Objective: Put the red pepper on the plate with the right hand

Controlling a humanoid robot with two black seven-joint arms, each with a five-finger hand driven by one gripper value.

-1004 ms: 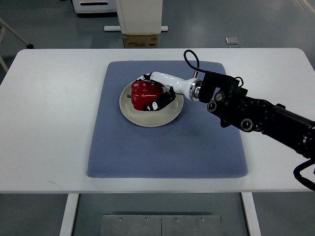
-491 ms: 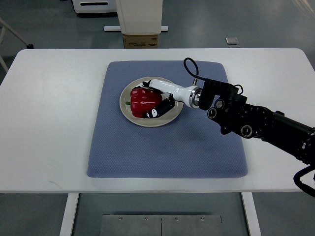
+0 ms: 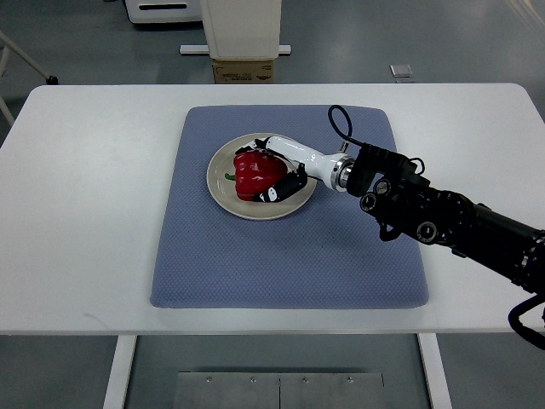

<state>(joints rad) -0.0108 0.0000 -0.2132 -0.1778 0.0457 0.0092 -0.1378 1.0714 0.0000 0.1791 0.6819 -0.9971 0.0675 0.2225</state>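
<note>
A glossy red pepper (image 3: 255, 175) sits on a cream round plate (image 3: 223, 192) in the upper middle of the blue mat. My right hand (image 3: 271, 170), white with black fingers, reaches in from the right and is wrapped around the pepper's right side, fingers over its top and the thumb below it. The black right arm (image 3: 443, 220) stretches away to the right edge. The left arm does not show.
The plate lies on a blue padded mat (image 3: 289, 256) spread over a white table (image 3: 85, 213). A cardboard box (image 3: 243, 70) and a white stand stand on the floor beyond the table's far edge.
The right hand with the pepper has dropped slightly toward the plate and shifted a little right; the arm has lowered with it. The fingers remain around the pepper.
</note>
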